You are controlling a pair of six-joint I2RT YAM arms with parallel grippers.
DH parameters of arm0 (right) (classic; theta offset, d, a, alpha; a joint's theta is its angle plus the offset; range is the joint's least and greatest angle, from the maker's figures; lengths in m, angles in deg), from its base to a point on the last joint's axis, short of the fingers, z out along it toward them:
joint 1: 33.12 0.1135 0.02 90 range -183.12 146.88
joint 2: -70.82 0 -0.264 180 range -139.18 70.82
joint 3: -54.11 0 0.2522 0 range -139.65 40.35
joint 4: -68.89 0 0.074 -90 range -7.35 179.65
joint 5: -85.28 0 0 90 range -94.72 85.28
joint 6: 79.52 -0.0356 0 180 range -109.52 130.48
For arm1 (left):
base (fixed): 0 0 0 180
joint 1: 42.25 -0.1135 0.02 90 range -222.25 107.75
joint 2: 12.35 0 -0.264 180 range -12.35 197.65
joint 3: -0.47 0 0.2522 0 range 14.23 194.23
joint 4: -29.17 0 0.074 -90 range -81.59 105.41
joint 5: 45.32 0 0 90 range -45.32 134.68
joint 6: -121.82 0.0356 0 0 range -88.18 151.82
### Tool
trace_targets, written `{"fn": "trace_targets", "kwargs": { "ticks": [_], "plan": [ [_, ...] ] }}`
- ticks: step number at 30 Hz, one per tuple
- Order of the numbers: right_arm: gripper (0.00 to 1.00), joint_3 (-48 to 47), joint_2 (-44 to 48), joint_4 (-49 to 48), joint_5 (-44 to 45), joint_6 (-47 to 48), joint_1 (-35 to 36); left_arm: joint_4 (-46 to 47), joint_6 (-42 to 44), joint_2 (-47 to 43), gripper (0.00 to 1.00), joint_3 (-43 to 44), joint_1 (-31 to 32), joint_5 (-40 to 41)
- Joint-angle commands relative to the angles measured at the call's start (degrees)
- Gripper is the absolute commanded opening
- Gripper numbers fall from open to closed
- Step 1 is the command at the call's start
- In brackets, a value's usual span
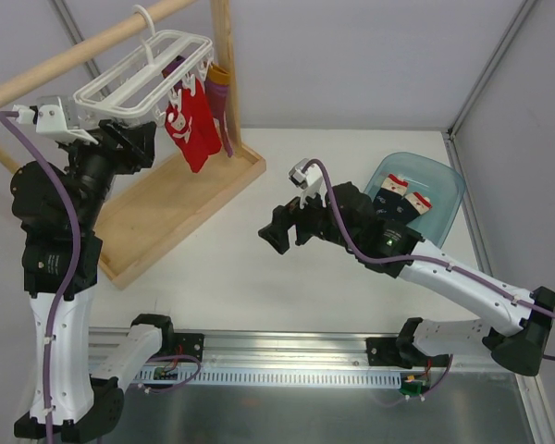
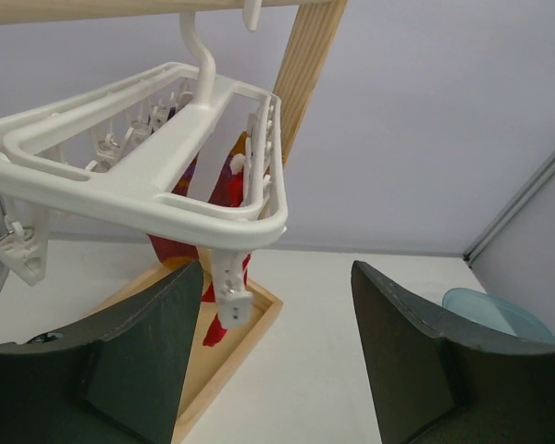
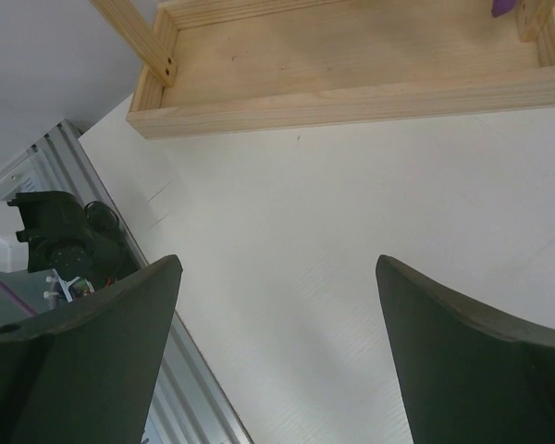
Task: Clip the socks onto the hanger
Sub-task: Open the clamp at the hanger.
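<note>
The navy socks [image 1: 403, 196] with red-and-white cuffs lie in a translucent blue bin [image 1: 444, 185] at the right. The white hanger [image 1: 146, 76] hangs by its hook from the wooden rod. My left gripper [image 1: 137, 144] is raised just under the hanger's near end. In the left wrist view the left gripper [image 2: 276, 270] is open, and a dangling white clip [image 2: 229, 289] hangs close to its left finger [image 2: 139, 351], untouched. My right gripper [image 1: 277, 231] hovers over the table's middle; in its own view the right gripper [image 3: 277, 264] is open with nothing between the fingers.
Bright red socks [image 1: 192, 125] and a purple-orange sock [image 1: 220, 92] are clipped on the hanger's far side. The wooden frame's tray base [image 1: 180, 208] lies below, with an upright post [image 1: 226, 65]. The tray's edge [image 3: 351, 92] shows ahead of the right gripper.
</note>
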Motion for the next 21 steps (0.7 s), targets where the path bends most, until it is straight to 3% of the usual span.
{"fn": "trace_targets", "kwargs": {
  "ticks": [1, 6, 8, 13, 21],
  "plan": [
    [0.91, 0.0, 0.5, -4.4, -2.2, -0.6, 0.9, 1.7, 2.9, 1.4, 0.66, 0.6, -1.2, -0.7],
    [0.91, -0.1, 0.2, -3.7, -1.1, -0.5, 1.2, 1.2, 3.9, 0.6, 0.73, -0.5, -2.7, -0.3],
    [0.91, -0.4, -0.5, -3.6, -1.4, -0.4, 1.2, 1.2, 5.6, 0.6, 0.77, -1.2, -3.6, -4.6],
    [0.91, -0.8, -1.4, -3.6, -1.7, -0.2, 1.5, 2.3, 7.3, 0.7, 0.77, -2.1, -5.4, -12.2],
    [0.91, -1.7, -1.9, -3.4, -1.5, 0.5, 1.7, 3.1, 8.5, 2.6, 0.75, -1.7, -7.1, -15.5]
  ]
}}
